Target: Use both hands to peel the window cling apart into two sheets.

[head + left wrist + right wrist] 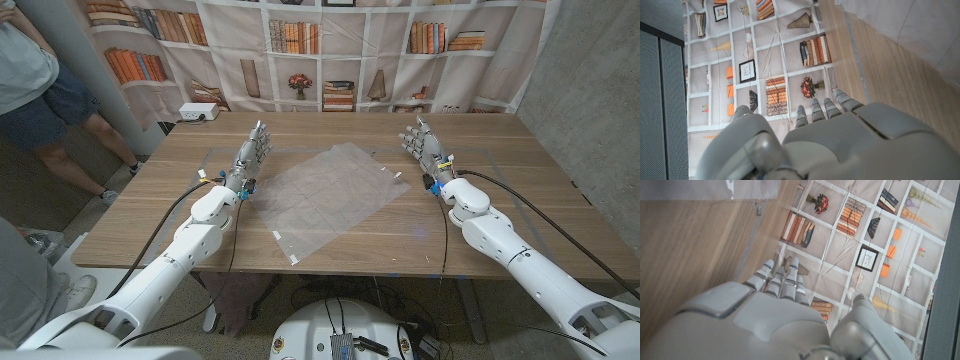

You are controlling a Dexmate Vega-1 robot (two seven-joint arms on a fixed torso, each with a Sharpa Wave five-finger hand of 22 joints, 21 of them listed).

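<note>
Waiting at the start: window cling [335,198] lying unpeeled on tabletop [500,215]. Left hand [252,156] and right hand [425,148] flanking it, fingers spread, holding nothing. Probably needing both reaching in and pinching one corner next.

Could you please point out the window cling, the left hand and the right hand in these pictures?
window cling [335,192], head view, middle of the clear sheet lying on the table.
left hand [253,153], head view, back of the hand, beside the sheet.
right hand [424,150], head view, middle of the hand, fingers apart.
</note>
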